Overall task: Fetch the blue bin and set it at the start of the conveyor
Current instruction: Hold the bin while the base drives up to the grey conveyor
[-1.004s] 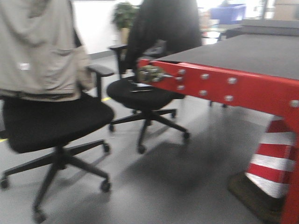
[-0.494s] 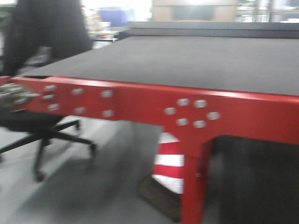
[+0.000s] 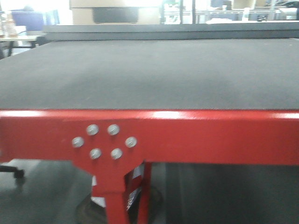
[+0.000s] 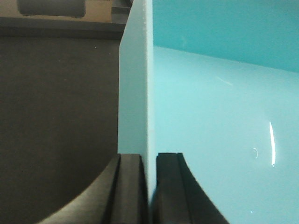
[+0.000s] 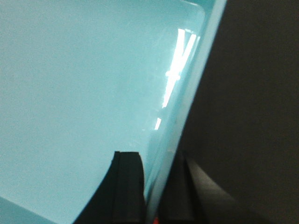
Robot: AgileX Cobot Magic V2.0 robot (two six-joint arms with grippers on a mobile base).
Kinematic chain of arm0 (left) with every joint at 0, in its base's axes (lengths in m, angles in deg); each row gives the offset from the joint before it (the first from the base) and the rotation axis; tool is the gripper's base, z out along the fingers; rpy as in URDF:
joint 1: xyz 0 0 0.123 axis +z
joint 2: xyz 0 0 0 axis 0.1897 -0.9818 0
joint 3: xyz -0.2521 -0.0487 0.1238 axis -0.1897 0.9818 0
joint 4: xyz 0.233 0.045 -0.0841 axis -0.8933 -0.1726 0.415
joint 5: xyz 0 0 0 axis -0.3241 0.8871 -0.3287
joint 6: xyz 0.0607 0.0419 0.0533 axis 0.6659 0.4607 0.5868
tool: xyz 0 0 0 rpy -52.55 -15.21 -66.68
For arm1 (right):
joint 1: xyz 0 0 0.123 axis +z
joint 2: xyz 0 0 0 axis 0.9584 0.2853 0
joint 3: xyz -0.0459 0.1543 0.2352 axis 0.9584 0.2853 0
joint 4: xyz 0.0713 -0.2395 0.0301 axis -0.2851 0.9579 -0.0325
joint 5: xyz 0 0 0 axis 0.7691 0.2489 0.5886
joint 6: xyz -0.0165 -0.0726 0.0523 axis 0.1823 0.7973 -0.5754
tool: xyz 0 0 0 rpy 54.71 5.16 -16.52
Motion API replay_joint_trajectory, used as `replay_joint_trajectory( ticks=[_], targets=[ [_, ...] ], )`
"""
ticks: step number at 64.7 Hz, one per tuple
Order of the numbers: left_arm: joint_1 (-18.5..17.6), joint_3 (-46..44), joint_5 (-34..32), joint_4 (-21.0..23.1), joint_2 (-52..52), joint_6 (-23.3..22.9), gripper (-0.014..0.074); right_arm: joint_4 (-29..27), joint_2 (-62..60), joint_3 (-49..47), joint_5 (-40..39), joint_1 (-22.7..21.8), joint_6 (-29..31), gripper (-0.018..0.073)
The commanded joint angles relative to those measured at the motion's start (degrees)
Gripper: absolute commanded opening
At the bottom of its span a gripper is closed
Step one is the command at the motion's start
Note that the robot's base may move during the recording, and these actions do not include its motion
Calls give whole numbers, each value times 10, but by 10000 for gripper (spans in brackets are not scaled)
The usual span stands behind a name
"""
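Both left pincer (image 4: 149, 186), right pincer (image 5: 156, 186) clamp blue bin (image 4: 224, 140).

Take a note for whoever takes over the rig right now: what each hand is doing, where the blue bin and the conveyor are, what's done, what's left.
The left hand is shut on the blue bin, pinching one wall.
The right hand is shut on the bin too, pinching a wall.
The conveyor start is directly ahead in the front view, with its red edge strip nearest.
Done: bin fetched and held by both hands.
Left: set it on the belt just past the strip, then open both hands. I cannot tell if the bin is over the belt yet.
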Motion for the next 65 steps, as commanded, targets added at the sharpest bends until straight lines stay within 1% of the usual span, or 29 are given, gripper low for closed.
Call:
replay_joint_trajectory(
  ticks=[1,65],
  targets=[
    [4,-6,-37,-33,9,-1,-111,38,-7,-5,-2,-6,20,-152],
    [4,-6,-37,-33,9,-1,-111,38,-7,-5,-2,-6,20,-152]
  ],
)
